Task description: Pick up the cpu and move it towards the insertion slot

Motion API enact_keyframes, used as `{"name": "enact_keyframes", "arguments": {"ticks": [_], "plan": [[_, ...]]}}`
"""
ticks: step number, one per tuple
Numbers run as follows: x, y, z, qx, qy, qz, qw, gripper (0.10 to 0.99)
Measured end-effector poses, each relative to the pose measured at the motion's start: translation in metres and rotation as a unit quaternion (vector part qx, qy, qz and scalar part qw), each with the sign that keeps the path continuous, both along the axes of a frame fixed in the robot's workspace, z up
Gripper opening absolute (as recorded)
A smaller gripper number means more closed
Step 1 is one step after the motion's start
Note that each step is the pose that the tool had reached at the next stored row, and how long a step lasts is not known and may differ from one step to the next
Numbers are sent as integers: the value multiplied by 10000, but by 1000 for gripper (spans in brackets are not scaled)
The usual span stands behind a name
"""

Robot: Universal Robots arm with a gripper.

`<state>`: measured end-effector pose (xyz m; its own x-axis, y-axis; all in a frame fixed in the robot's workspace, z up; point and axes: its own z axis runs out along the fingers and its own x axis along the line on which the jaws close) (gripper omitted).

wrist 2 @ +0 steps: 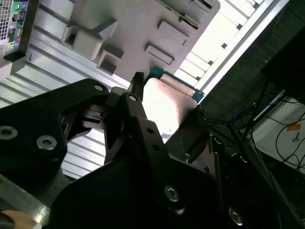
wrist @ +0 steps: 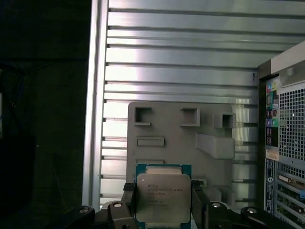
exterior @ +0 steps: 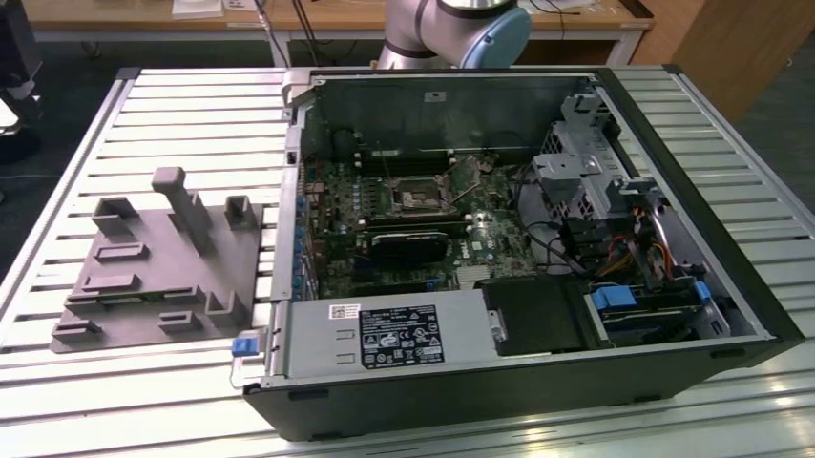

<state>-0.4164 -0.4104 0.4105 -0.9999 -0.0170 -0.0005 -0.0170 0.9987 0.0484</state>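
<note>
Where the exterior view looks across the slatted aluminium desk (exterior: 713, 105), an open black tower computer case (exterior: 535, 401) lies on its side. Inside it, on the green motherboard (exterior: 491, 243), sits the insertion slot (exterior: 418, 197), a small square socket with a silvery metal frame round a dark centre. At about nine o'clock from the case lies a matte grey plastic fixture plate (exterior: 140, 286) with raised blocks and pockets, just beside the case wall. At twelve o'clock, behind the case, stands a silver-and-blue joint of the robot arm (exterior: 465, 24).

In the second wrist view the gripper (wrist 2: 167, 119) has its black fingers (wrist 2: 136, 112) closed on the cpu (wrist 2: 167, 102), a thin square chip with a shiny silver-grey metal top and a blue-green board edge. One finger presses each of two opposite sides. The chip is held above the fixture plate (wrist 2: 128, 19).

In the first wrist view the cpu (wrist: 163, 198) sits clamped between the fingers (wrist: 198, 200) of the gripper (wrist: 163, 210), metal top facing the camera. Beyond it lie the fixture plate (wrist: 181, 143) on the desk (wrist: 181, 47) and the case's perforated rear panel (wrist: 286, 143) beside the plate.
</note>
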Motion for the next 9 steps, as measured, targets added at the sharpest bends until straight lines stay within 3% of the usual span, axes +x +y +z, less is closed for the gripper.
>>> {"name": "enact_keyframes", "arguments": {"ticks": [9], "plan": [[106, 1, 0, 0, 0, 0, 10000, 545]]}}
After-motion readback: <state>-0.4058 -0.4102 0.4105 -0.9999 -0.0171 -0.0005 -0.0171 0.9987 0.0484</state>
